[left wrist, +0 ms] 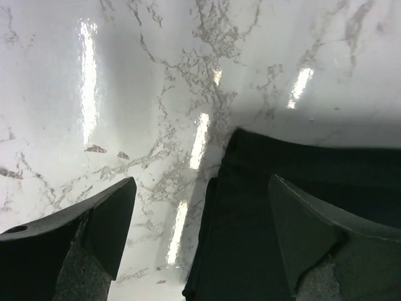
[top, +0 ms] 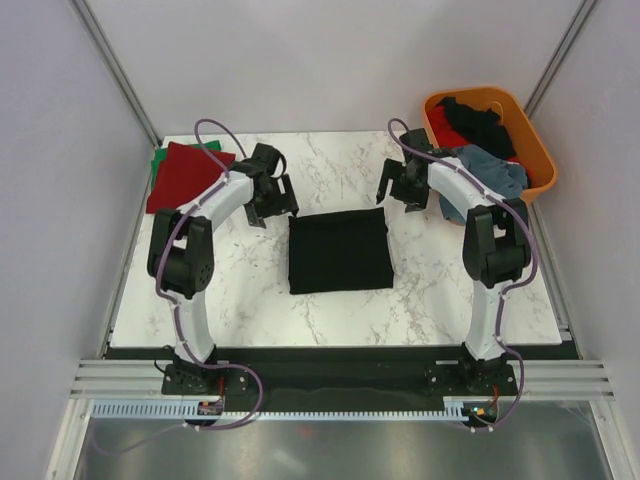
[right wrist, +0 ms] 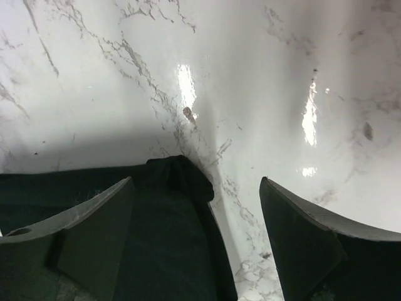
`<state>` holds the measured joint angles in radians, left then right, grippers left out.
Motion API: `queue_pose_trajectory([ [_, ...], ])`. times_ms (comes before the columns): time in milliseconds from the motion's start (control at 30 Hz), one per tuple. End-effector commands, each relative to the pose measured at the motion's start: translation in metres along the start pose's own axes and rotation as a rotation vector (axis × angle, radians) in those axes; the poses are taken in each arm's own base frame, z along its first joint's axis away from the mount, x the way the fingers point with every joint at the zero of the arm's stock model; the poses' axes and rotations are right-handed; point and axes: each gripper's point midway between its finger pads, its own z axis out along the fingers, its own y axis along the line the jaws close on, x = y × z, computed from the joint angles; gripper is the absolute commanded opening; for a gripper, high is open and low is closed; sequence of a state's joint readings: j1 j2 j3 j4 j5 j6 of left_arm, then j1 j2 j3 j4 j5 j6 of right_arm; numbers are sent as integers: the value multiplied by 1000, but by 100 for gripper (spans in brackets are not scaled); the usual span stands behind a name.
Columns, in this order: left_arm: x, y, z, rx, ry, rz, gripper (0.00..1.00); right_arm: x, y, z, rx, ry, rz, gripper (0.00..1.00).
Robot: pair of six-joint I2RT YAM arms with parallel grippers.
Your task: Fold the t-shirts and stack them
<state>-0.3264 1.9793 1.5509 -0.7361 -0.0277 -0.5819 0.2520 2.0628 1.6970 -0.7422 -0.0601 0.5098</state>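
Garment position: the black t-shirt (top: 339,250) lies folded square at the centre of the table (top: 230,290). The left gripper (top: 272,210) and right gripper (top: 398,198) hang wide open and empty over its two far corners, likely poised to carry it to the dark red t-shirt (top: 185,175).

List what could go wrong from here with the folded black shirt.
1. The open left end effector and right end effector each straddle only a far corner of the black t-shirt. Closing may pinch just the upper layers, so the fold could open on lifting.
2. The dark red t-shirt lies at the table's left edge; a skewed drop there might slide off.
3. The grey-blue t-shirt hangs beside the right arm and may snag.
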Motion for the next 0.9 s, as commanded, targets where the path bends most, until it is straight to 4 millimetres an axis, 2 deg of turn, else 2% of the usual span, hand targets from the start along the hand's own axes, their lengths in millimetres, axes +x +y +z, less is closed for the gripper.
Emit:
queue_pose_trajectory([
  [0, -25, -12, -72, 76, -153, 50, 93, -23, 13, -63, -41, -152, -38, 89],
  [33, -16, -11, -79, 83, -152, 46, 93, -25, 20, -91, -74, -205, -31, 89],
  [67, -13, -11, -86, 92, -162, 47, 89, -5, 21, -92, -83, -181, -38, 89],
  [100, -6, -10, -105, 114, -186, 46, 88, 0, 28, -101, -113, -198, -44, 88],
  [133, 3, -17, -111, 134, -189, 48, 87, 6, 38, -125, -165, -237, -35, 82],
  [167, 12, -20, -117, 151, -192, 54, 83, 36, 43, -119, -185, -192, -55, 79],
  [200, 27, -19, -115, 151, -172, 62, 82, 45, 60, -126, -276, -192, -62, 77],
  [233, 32, -27, -127, 191, -196, 55, 81, 56, 68, -139, -334, -197, -64, 71],
  [267, 48, -43, -130, 244, -175, 87, 78, 83, 70, -127, -358, -129, -39, 68],
  [300, 57, -48, -129, 264, -169, 93, 77, 89, 79, -128, -412, -130, -39, 63],
  [333, 76, -65, -129, 343, -141, 98, 76, 102, 87, -131, -472, -97, -39, 53],
  [433, 111, -83, -112, 412, -63, 85, 75, 140, 101, -118, -557, -8, -22, 42],
  [467, 125, -95, -105, 431, -36, 104, 74, 154, 95, -107, -551, 26, -15, 41],
  [500, 134, -97, -98, 429, -18, 104, 74, 155, 97, -103, -570, 18, -5, 41],
  [567, 148, -105, -82, 439, 20, 97, 73, 165, 80, -80, -518, 41, 5, 39],
  [633, 160, -97, -65, 411, 55, 85, 72, 175, 60, -59, -465, 73, -13, 39],
  [667, 163, -91, -57, 391, 58, 84, 72, 185, 40, -47, -421, 96, 6, 38],
  [700, 174, -79, -43, 349, 84, 84, 72, 189, 29, -41, -401, 105, 7, 38],
  [733, 178, -71, -37, 323, 89, 86, 71, 194, 17, -37, -384, 112, 14, 37],
  [767, 184, -63, -32, 302, 94, 87, 71, 207, -3, -30, -349, 134, 41, 37],
  [800, 195, -47, -24, 273, 110, 86, 71, 209, -11, -30, -342, 127, 47, 37],
  [833, 199, -38, -20, 254, 108, 82, 71, 218, -22, -29, -326, 132, 50, 38],
  [867, 203, -31, -17, 244, 109, 77, 71, 218, -28, -29, -318, 124, 56, 38],
])
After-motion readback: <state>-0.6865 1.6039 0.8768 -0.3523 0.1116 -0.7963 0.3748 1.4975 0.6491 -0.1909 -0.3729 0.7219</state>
